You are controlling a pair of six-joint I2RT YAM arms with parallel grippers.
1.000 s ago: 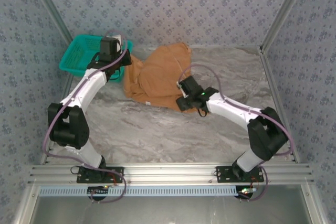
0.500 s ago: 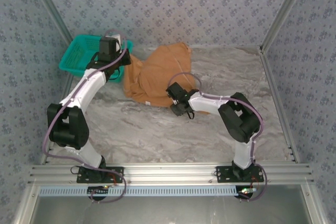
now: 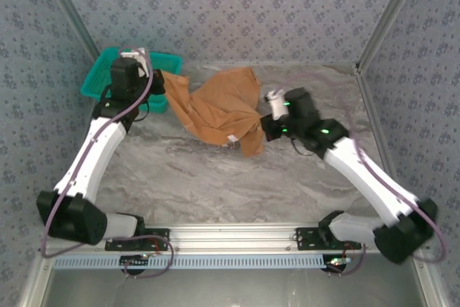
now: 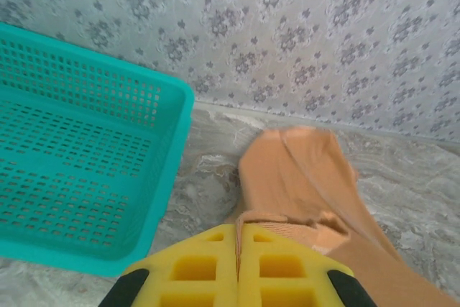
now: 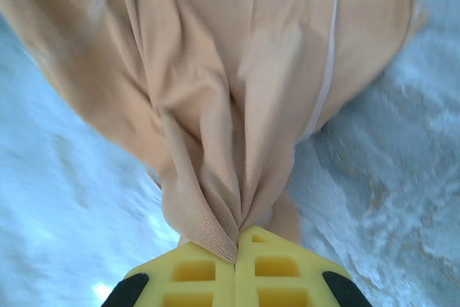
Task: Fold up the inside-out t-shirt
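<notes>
Left hand [image 4: 237,239]: clamped on the inside-out t-shirt [image 4: 302,170], at its edge.
Right hand [image 5: 236,241]: clamped on a bunched fold.
Span: we see cloth slung between both hands, long axis hand to hand.

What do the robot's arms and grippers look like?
The left arm and right arm are white tubes with chunky black joints and thin purple cables looping alongside. The right one shows little green lights. The left gripper and right gripper are yellow with square waffle-like holes.
</notes>
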